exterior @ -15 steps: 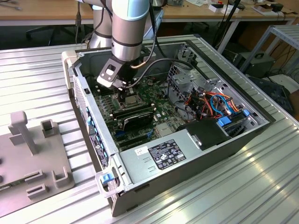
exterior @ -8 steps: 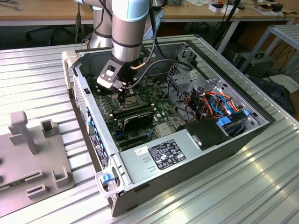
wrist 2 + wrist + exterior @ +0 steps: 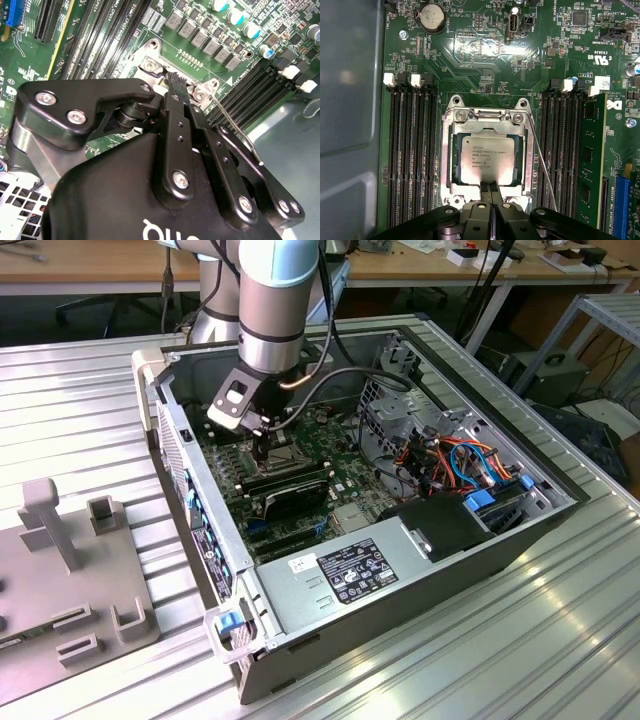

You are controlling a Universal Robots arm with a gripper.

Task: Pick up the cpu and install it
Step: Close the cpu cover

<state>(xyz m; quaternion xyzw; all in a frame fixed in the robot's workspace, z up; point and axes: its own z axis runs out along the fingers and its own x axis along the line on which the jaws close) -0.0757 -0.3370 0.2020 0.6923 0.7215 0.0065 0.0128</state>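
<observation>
Cpu (image 3: 487, 160) lies flat, silver top up, inside the metal-framed socket (image 3: 448, 150) on the green motherboard (image 3: 485, 55). Rows of black memory slots (image 3: 412, 160) flank the socket on both sides, and a thin wire latch lever (image 3: 541, 165) runs just beside its frame.

The motherboard sits in an open computer case (image 3: 400, 625) laid on its side on a ribbed metal tabletop (image 3: 560, 640). A grey plastic fixture (image 3: 60, 580) rests on the tabletop at the exterior view's left, well apart from the case. Wooden desks (image 3: 100, 265) and hanging cables fill the room behind.

The arm (image 3: 270, 300) reaches down into the case. Its jaws are pressed together, holding nothing. In the first wrist view their tips meet at the middle of one edge of the cpu; they seem to touch it, though I cannot be sure.
</observation>
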